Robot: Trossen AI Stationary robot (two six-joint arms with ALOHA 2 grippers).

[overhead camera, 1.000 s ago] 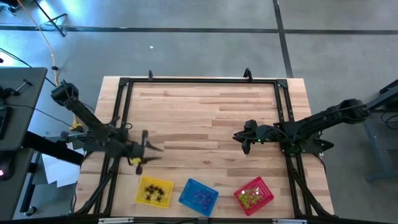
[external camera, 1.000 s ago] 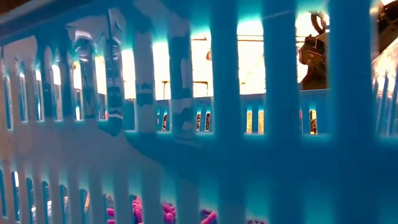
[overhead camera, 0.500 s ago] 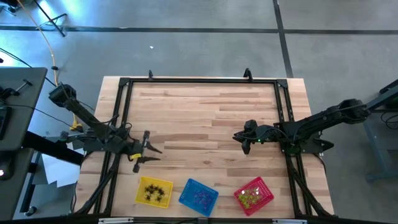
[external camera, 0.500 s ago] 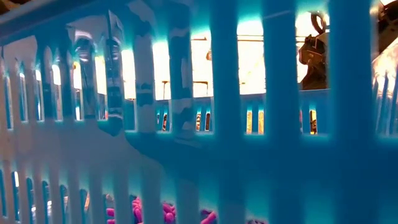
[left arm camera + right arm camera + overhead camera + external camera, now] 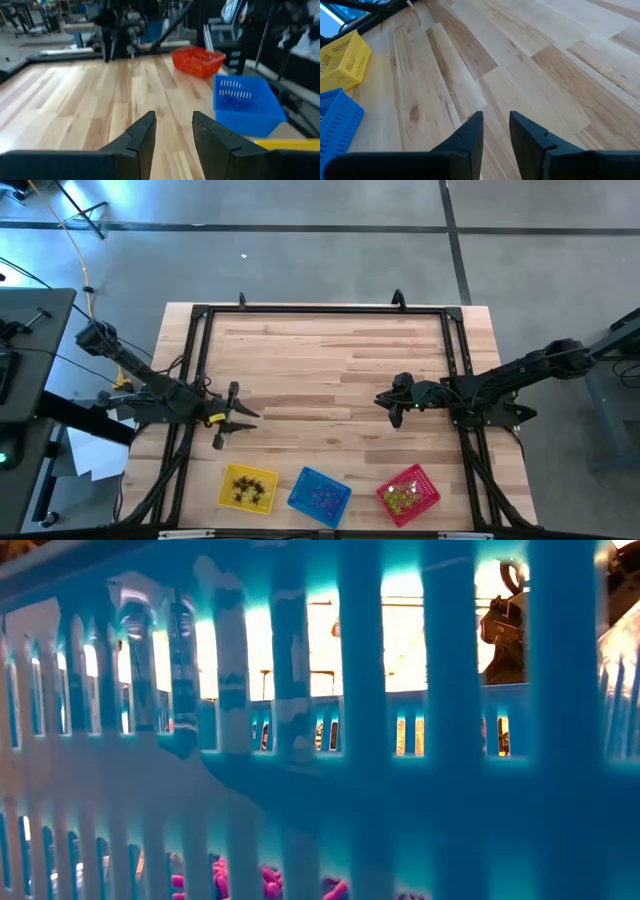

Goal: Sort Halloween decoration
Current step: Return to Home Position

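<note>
No loose trinket shows on the pale wooden plank table (image 5: 330, 355). The Halloween decoration lies sorted in three baskets lined along the near edge. The black spider trinkets (image 5: 248, 488) are in the square yellow mesh basket (image 5: 342, 62) on the left. The purple spider trinkets (image 5: 322, 496) are in the square blue mesh basket (image 5: 247, 110) in the middle, and the yellow-green spider trinkets (image 5: 403, 496) are in the square red mesh basket (image 5: 199, 62) on the right. The left gripper (image 5: 228, 417) hangs over the table's left side, just far of the yellow basket. Its long axis points right across the boards, its fingers are parted a moderate way and it holds nothing. The right gripper (image 5: 392, 404) sits over the right half, pointing left and well clear of the red basket. Its fingers are a narrow gap apart and it too is empty. The sorting looks finished, so what remains is judged to be a retreat. The baskets lie to the near side of both grippers, the left arm being the closer, so pulling straight back along each arm's own line should pass none of them.
</note>
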